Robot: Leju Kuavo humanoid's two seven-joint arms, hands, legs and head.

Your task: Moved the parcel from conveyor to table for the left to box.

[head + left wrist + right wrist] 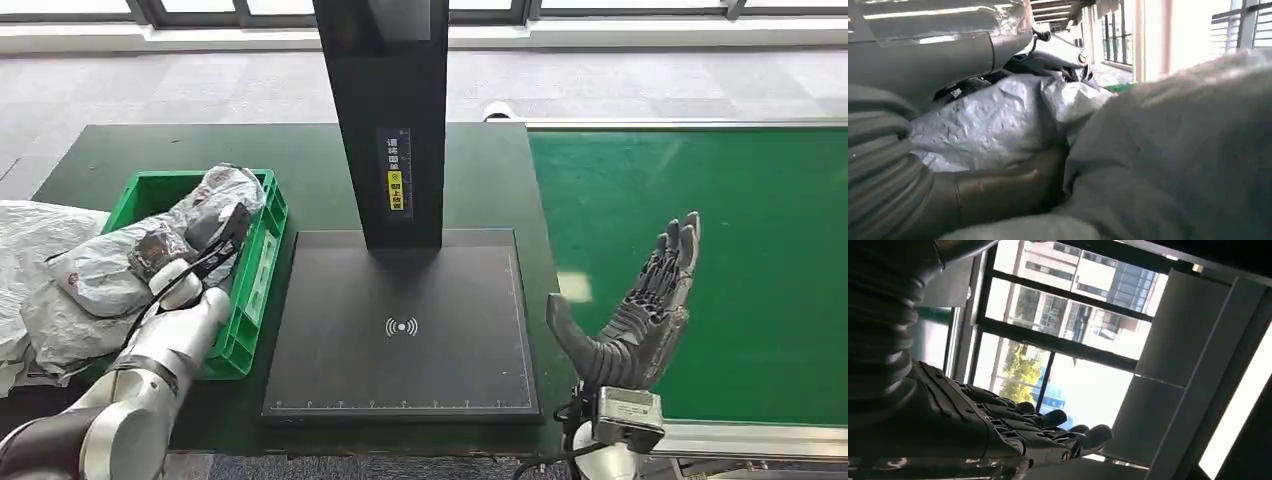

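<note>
The robot's left hand (205,255) reaches out over the near-left part of the dark counter (310,170) and has its open fingers (232,232) against a crumpled grey plastic parcel (120,262). The parcel hangs half over the near-left corner of a green crate (258,262), with its far end lying inside the crate and the rest spilling out to the left. Just left of it, at the counter's edge, sits a loose heap of pale grey plastic wrapping (30,255). From the left wrist, the same wrinkled silver-grey plastic (993,120) presses right up against the thick thumb (1003,185), and a smoother grey fold of bag covers the rest of that picture.

In the middle of the counter lies a flat black scanning pad (400,330) with a small white signal mark on it, and a tall black post (385,120) rises from its far edge, bearing a yellow and white label. To the right runs the green conveyor belt (720,260), framed in silver.

The right hand (640,320) stands upright over the near-left edge of the belt, palm turned left, its dark fingers (678,250) stretched straight and apart, thumb out to the side, holding nothing. The right wrist view shows those fingers (1048,432) extended against bright windows.
</note>
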